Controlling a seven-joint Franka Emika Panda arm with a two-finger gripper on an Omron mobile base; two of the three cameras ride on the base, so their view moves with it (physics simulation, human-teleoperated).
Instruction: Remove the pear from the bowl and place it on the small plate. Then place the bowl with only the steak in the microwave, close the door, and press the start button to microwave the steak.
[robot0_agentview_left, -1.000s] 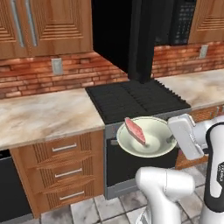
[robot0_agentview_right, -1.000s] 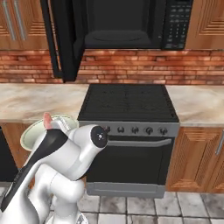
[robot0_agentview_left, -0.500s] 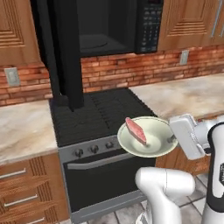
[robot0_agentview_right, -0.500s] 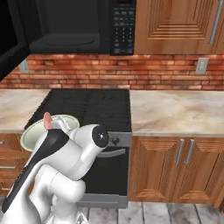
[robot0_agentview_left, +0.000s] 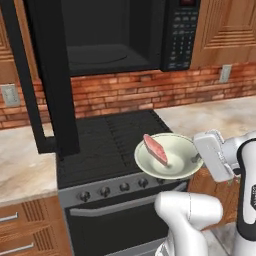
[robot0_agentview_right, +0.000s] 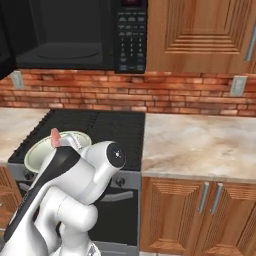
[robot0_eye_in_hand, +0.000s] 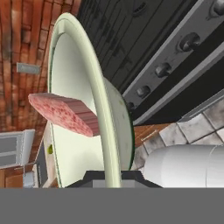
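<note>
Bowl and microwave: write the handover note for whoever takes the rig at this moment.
Gripper: shut on the rim of the bowl, held in the air over the front of the stove.
Steak lies in the bowl; no pear in it.
Microwave above the stove, its door swung open to the left, dark cavity.
Done: pear is out of the bowl.
Left: set the bowl inside, close the door, press start.

Your microwave (robot0_agentview_left: 115, 37) cavity stands open and free, its door (robot0_agentview_left: 47, 80) hanging at left over the stove (robot0_agentview_left: 107, 142), bowl (robot0_agentview_left: 170, 157) well below the cavity.
</note>
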